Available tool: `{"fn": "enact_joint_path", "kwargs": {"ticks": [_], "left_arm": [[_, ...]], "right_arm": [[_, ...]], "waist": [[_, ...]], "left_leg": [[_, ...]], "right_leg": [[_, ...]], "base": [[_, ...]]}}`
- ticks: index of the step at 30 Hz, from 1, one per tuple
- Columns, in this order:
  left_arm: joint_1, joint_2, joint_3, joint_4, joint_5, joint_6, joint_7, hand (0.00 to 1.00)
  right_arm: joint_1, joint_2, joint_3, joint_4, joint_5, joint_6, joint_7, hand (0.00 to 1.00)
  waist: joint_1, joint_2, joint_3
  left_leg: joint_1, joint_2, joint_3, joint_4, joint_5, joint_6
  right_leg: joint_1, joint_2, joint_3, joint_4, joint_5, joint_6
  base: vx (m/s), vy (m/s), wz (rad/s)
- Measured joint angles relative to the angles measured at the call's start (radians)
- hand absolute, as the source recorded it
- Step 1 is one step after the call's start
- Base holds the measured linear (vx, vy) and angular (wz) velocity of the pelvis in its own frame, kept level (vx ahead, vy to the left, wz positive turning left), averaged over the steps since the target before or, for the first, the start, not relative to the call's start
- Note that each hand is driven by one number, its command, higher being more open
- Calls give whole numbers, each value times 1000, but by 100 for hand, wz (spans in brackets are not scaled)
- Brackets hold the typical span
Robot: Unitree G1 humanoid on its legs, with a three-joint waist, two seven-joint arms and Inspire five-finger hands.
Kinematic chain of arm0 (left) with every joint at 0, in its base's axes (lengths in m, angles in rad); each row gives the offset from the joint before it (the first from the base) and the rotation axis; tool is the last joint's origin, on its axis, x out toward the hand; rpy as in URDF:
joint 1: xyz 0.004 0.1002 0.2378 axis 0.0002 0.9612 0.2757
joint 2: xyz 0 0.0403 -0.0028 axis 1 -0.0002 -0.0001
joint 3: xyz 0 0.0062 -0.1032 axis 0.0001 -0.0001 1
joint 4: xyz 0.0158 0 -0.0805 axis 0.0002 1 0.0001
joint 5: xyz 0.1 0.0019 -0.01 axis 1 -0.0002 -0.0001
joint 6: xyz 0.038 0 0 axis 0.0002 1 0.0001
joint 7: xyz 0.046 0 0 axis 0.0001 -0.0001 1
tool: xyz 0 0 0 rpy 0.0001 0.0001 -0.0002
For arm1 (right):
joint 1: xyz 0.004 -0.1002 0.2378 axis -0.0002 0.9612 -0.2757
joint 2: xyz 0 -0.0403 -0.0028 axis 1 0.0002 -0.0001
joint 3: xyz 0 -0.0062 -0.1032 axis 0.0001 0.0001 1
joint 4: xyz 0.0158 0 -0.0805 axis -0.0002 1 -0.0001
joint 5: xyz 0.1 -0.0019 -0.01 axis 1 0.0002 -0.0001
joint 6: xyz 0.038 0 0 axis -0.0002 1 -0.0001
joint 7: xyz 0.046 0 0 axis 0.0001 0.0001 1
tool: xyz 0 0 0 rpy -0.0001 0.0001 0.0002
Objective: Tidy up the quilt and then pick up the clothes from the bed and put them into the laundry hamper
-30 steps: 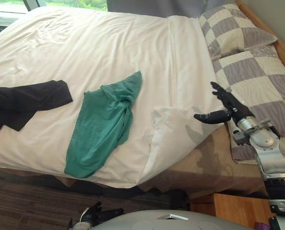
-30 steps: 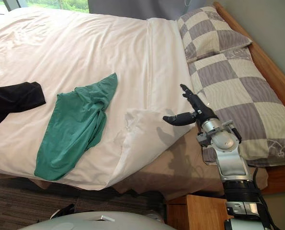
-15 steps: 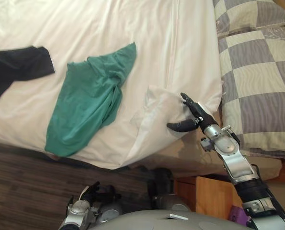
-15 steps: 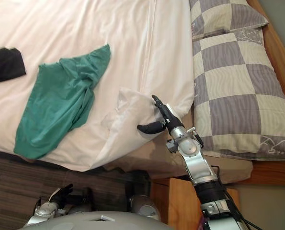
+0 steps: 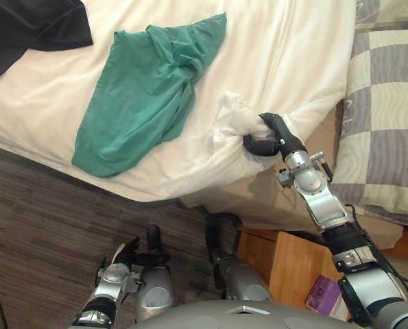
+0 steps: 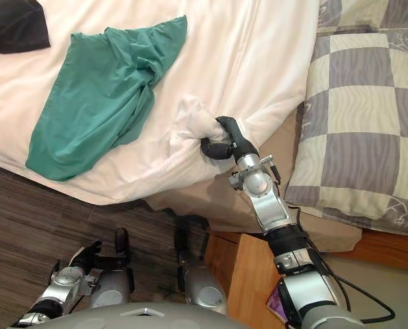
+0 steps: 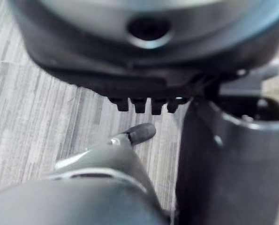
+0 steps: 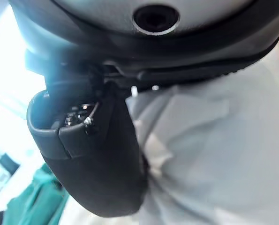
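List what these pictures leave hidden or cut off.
Black garment: cut by the left eye view's top and left edges; its kind unclear.
Right hand: fingertips buried in the bunched quilt, eye views.
Checked pillow: cut by the right edge.
Green garment: folded over itself, underside hidden.

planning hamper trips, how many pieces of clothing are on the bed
2. A green garment lies on the white quilt near its edge. A black garment lies further to the robot's left, partly cut off by the view. More may lie out of view.
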Motion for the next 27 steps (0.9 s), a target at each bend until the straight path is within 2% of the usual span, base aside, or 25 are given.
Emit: {"fn": "enact_joint_path", "kwargs": {"ticks": [2,5,7,8,10,13,16,18,19,21,24,27], "left_arm": [[0,0,-1,-3,1,-5,4,100],[4,-3,-4,-11,2,-4,10,100],[19,-5,-4,-14,3,0,19,100],[25,-5,-4,-17,3,1,21,100],[40,-5,-5,-16,3,18,29,100],[74,-5,-5,-16,2,21,29,100],[114,-7,-16,-15,0,22,28,100],[133,-11,-22,-15,-4,21,25,100],[151,-18,-22,-11,-4,20,22,100],[160,-27,-22,-3,-7,17,17,100],[193,-47,-10,7,-22,-1,8,100],[225,-73,40,11,-54,-9,-9,100]], "right_arm": [[12,13,-1,-1,14,-3,-22,0],[80,41,-42,-46,51,-6,-38,0],[188,59,-81,-107,84,-22,-42,0],[219,62,-91,-126,90,-25,-42,100],[339,94,-148,-182,122,-48,-28,100],[434,155,-199,-205,160,-76,-8,100],[545,233,-254,-195,213,-115,16,100],[606,281,-291,-152,213,-163,18,100],[643,310,-323,-105,223,-202,14,100],[666,326,-351,-43,245,-259,4,100],[716,357,-393,94,275,-374,-31,100],[767,404,-435,221,275,-414,-98,100]], "waist": [[1,-7,1],[2,-24,-1],[2,-24,-3],[0,-25,-4],[-12,-30,-32],[-39,-34,-72],[-61,-30,-123],[-79,-18,-144],[-94,-4,-168],[-103,10,-176],[-114,42,-206],[-113,65,-231]], "left_leg": [[1,1,3,-5,8,-8],[16,-8,14,-7,15,-19],[51,-1,33,-8,15,-25],[59,0,39,-11,14,-26],[77,1,65,-11,4,-32],[105,-7,88,-11,-14,-32],[137,-21,118,-8,-39,-28],[155,-31,134,-8,-52,-22],[164,-38,148,-8,-61,-20],[186,-44,162,-7,-70,-16],[223,-45,190,-8,-87,-16],[256,-35,231,-11,-103,-18]], "right_leg": [[0,1,0,-1,-15,-1],[16,-4,5,2,-72,4],[36,-1,28,11,-92,3],[43,0,31,11,-94,5],[47,0,50,12,-106,15],[65,-7,66,11,-111,23],[85,-18,91,8,-116,29],[96,-24,103,8,-120,36],[98,-30,111,8,-122,38],[115,-35,116,8,-123,39],[139,-35,129,9,-123,39],[156,-34,142,14,-131,32]], "base": [[-5,-19,0],[-19,-63,2],[-19,-57,-15],[-20,-40,-26],[11,-18,-31],[70,14,-20],[102,40,-21],[99,56,-22],[79,63,-24],[65,59,-21],[37,35,-21],[-10,7,-32]]}}
